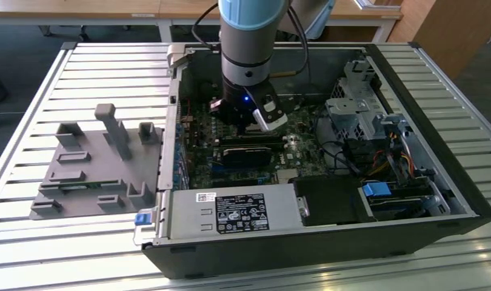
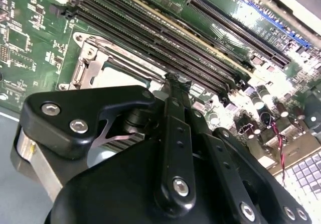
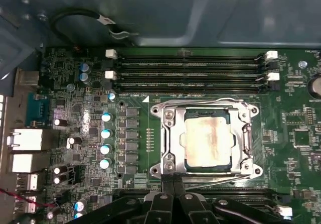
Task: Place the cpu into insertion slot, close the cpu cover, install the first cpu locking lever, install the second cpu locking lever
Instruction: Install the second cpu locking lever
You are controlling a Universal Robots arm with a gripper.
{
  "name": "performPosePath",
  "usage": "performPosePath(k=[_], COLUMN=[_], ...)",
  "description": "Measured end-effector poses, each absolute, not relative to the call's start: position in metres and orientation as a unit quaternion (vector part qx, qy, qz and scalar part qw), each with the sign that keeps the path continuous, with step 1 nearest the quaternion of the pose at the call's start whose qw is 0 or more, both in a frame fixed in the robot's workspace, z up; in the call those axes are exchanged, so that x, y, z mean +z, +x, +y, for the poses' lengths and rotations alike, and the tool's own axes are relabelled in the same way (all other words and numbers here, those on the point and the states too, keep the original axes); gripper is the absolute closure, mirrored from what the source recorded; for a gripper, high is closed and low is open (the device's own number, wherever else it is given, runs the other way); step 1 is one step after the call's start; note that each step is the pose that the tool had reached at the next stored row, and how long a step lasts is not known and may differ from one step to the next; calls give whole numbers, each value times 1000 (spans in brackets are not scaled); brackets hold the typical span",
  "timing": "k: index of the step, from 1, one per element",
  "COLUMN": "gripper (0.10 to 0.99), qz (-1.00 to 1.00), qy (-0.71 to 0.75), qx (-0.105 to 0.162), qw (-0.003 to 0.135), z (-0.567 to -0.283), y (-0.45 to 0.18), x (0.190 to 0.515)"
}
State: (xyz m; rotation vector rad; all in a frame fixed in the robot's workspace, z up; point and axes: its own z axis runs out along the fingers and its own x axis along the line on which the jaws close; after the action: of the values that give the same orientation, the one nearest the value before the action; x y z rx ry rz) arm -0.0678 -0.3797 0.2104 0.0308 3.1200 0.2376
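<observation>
In the first wrist view the cpu (image 3: 209, 143), its silvery top smeared with pale residue, lies flat in the insertion slot (image 3: 231, 113) on the green board. The cpu cover (image 3: 172, 136), a silver frame, lies closed around it. One thin wire locking lever (image 3: 220, 180) runs along the socket edge nearest my fingers, and another (image 3: 205, 102) along the far edge. My gripper (image 3: 173, 184) is shut, its black tips pressed together right at the near lever; whether they clamp it I cannot tell. In the second wrist view my gripper (image 2: 176, 81) points at the cover (image 2: 93, 66). In the exterior view my gripper (image 1: 250, 124) reaches down into the open case.
Long memory slots (image 3: 190, 71) run just beyond the socket, and capacitors (image 3: 106, 138) stand beside it. In the case, a power supply (image 1: 229, 212) sits at the front and a drive cage (image 1: 359, 115) toward the exterior view's right. A grey fixture block (image 1: 96, 163) lies on the slatted table.
</observation>
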Motion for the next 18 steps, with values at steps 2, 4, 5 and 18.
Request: performPosePath(k=[2, 4, 5, 18], gripper=[980, 980, 980, 980], qz=[997, 997, 996, 995], qy=[10, 10, 10, 10], qx=[79, 82, 83, 99], qw=[6, 6, 6, 6], z=[-381, -383, -384, -393], y=[-68, -68, -68, -70], x=[210, 210, 210, 208])
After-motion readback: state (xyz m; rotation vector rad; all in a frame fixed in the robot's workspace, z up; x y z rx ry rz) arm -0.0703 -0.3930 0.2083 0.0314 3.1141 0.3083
